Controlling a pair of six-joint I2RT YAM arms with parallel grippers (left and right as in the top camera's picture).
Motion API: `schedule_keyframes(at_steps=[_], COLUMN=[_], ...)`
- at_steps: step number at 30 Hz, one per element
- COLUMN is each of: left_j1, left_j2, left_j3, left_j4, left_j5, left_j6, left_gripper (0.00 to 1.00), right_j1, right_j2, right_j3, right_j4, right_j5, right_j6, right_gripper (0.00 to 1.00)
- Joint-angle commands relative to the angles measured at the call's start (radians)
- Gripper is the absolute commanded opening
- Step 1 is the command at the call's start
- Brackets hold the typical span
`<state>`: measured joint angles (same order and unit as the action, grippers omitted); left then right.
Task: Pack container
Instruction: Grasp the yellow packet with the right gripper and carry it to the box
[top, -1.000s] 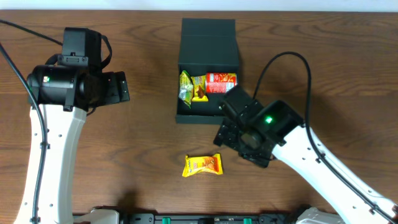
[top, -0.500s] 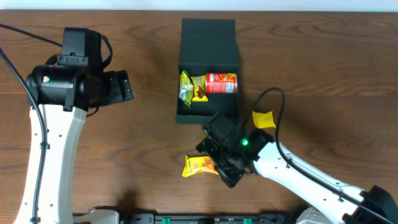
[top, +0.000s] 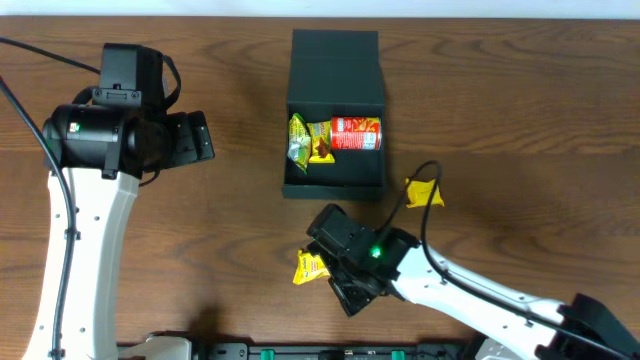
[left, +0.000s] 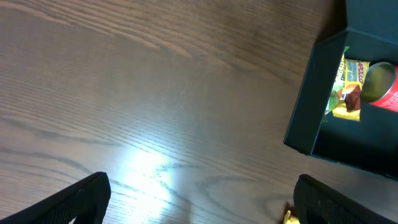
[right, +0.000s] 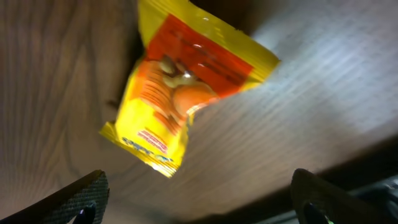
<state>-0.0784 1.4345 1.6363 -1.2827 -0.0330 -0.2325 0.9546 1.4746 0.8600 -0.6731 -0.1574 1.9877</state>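
Right gripper (right: 199, 202), jaws apart, hovers over yellow snack packet (right: 186, 87) on the near side of the container (top: 336, 180); left gripper (left: 202, 199) spread wide, holding nothing.

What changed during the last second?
The right gripper, open, moved from beside the container toward the near edge and now hovers over the yellow snack packet; nothing grasped. A small yellow item beside the container came into view. The left gripper, container and snacks inside stayed.

Right gripper (right: 198, 200) moved from beside container (top: 335, 62), down-left, now over yellow snack packet (right: 186, 87).
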Motion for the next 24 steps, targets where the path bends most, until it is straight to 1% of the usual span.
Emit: schedule_keyframes(at_steps=[1,6,13,17,20,24], left_j1=[0.006,0.006,0.006,0.006,0.006,0.006], left_j2=[0.003,0.003,0.003,0.003,0.003,0.003], left_j3=[0.003,0.003,0.003,0.003,0.003,0.003], left_j4=[-0.002,-0.003,-0.003,-0.003,-0.004,-0.004], left_j5=[-0.007,-0.012,-0.012,-0.013,-0.022,-0.022], left_j6=[0.009,0.027,0.027,0.029,0.031,0.031], left_gripper=[0.95,0.95,0.95,0.96,0.95,0.95], right_j1=[0.009,0.012,0.016,0.016,0.016,0.016], right_j2=[0.039,0.102,0.136,0.136,0.136,0.136], right_j3=[-0.005,-0.005,-0.005,-0.005,-0.005,-0.005], right_j4=[0.029,0.081,0.124,0.124,0.123,0.124], right_j5=[0.060,0.038,0.061,0.092,0.098,0.100], right_j6=[0.005,0.004,-0.007,-0.007,-0.009,-0.014], right_gripper=[0.93,0.92,0.86,0.75,0.62,0.50])
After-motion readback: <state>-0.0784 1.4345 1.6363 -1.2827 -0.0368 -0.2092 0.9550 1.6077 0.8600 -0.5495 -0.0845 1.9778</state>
